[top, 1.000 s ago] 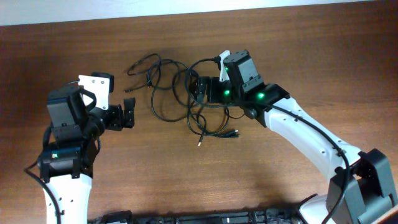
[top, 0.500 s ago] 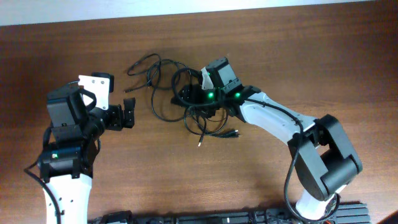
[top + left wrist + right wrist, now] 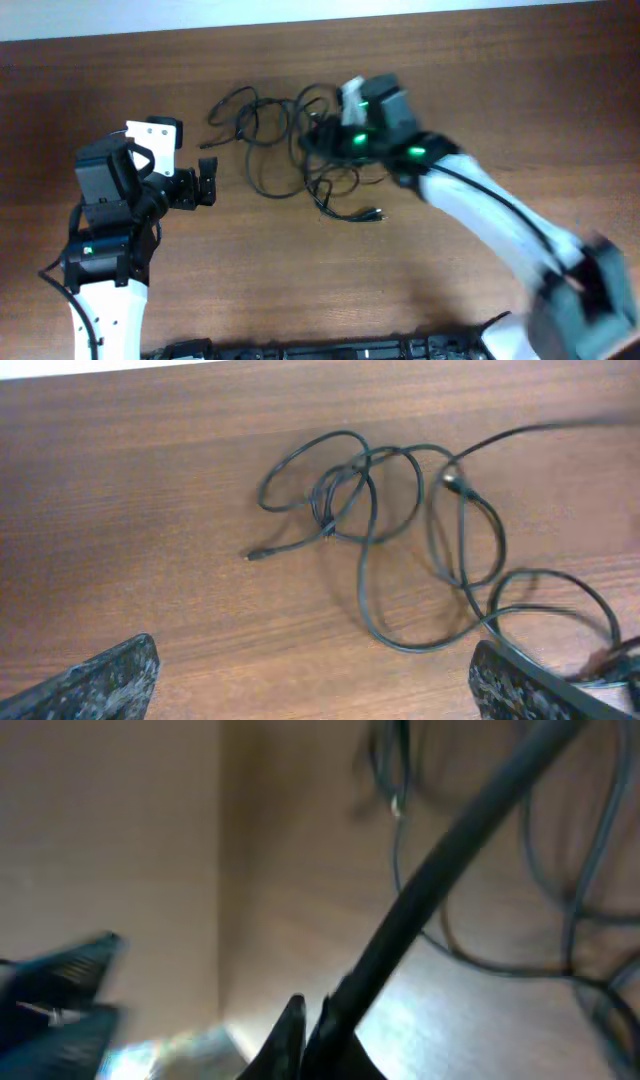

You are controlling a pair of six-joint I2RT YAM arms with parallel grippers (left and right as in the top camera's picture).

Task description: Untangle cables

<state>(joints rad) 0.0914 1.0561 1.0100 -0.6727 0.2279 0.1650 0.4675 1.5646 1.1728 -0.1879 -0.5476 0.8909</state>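
The cables (image 3: pixel 272 140) lie as a loose black tangle on the wooden table, between the two arms. A plug end (image 3: pixel 377 214) sticks out at the front. My left gripper (image 3: pixel 207 183) stands open just left of the tangle, with nothing in it. In the left wrist view its fingers (image 3: pixel 110 675) frame bare wood, and the cables (image 3: pixel 370 530) loop ahead and past the right finger. My right gripper (image 3: pixel 318 140) sits in the tangle's right side, blurred by motion. In the right wrist view the right gripper (image 3: pixel 312 1020) is shut on a cable (image 3: pixel 450 850) that runs taut up and to the right.
The table's far edge (image 3: pixel 320 18) meets a white surface along the top. A dark rail (image 3: pixel 300 350) runs along the near edge. The right arm's white link (image 3: pixel 480 215) stretches over the table's right half.
The right gripper has shut on a cable and the right arm is swinging, blurred, with the tangle shifted slightly. The left arm has not moved.
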